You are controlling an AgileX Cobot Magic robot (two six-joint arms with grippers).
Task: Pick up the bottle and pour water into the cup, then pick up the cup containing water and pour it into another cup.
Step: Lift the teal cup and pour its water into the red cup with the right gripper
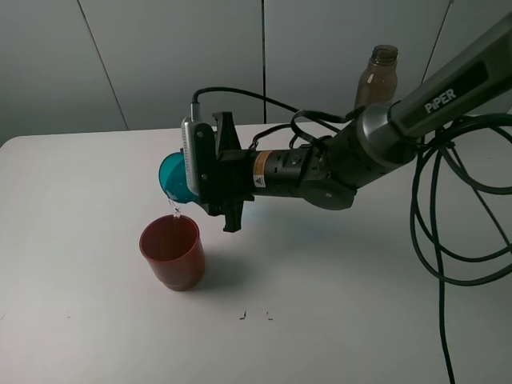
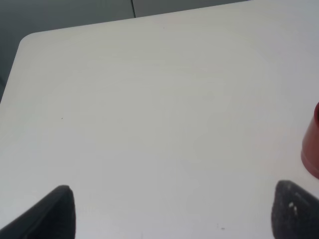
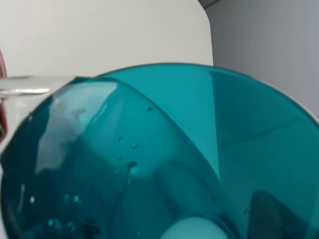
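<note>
My right gripper [image 1: 210, 174] reaches across to the left of the exterior view and is shut on the teal-blue cup [image 1: 172, 176]. It holds the cup tipped on its side above the red-brown cup [image 1: 172, 252]. A thin stream of water [image 1: 174, 211] falls from the teal rim into the red cup. In the right wrist view the teal cup [image 3: 164, 149] fills the frame and hides the fingers. The grey-brown bottle [image 1: 376, 76] stands upright at the back right, behind the right arm. My left gripper [image 2: 174, 213] is open and empty over bare table. The red cup's edge [image 2: 311, 149] shows there.
The white table [image 1: 360, 320] ends at a rounded far left corner [image 2: 27, 40]. Black cables [image 1: 448, 232] loop down on the right side. Two small dark marks [image 1: 244, 315] lie near the front.
</note>
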